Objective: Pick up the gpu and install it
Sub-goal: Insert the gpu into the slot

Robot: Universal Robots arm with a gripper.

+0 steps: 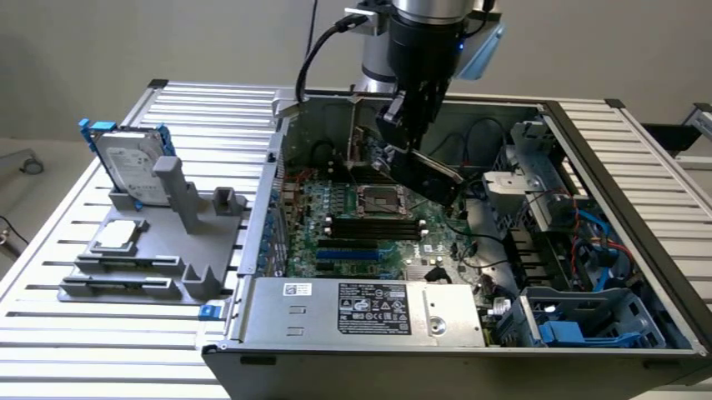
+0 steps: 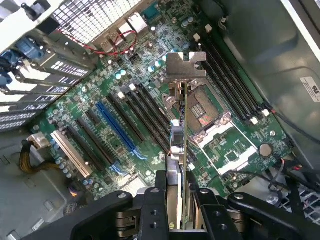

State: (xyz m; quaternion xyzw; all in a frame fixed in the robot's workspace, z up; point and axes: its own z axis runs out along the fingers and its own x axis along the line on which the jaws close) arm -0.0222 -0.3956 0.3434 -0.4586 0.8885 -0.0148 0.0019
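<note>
My gripper (image 1: pixel 403 125) hangs inside the open computer case (image 1: pixel 278 150), shut on the gpu (image 1: pixel 432 177). The card is a dark slab tilted above the motherboard (image 1: pixel 345 212), near the processor socket. In the wrist view the gpu (image 2: pixel 181 150) is edge-on between my two black fingers (image 2: pixel 154 200), with my gripper (image 2: pixel 177 200) clamped on its near end. Its silver end bracket (image 2: pixel 186 65) points away from the camera. The card floats above the board, over the black slots beside the blue expansion slot (image 2: pixel 116 127), touching none of them.
A silver hard drive in a blue frame (image 1: pixel 132 162) stands on a grey fixture (image 1: pixel 156 250) left of the case in the exterior view. Black memory slots (image 1: pixel 378 227), the power supply (image 1: pixel 368 308), cables and a blue drive cage (image 1: pixel 579 321) crowd the case.
</note>
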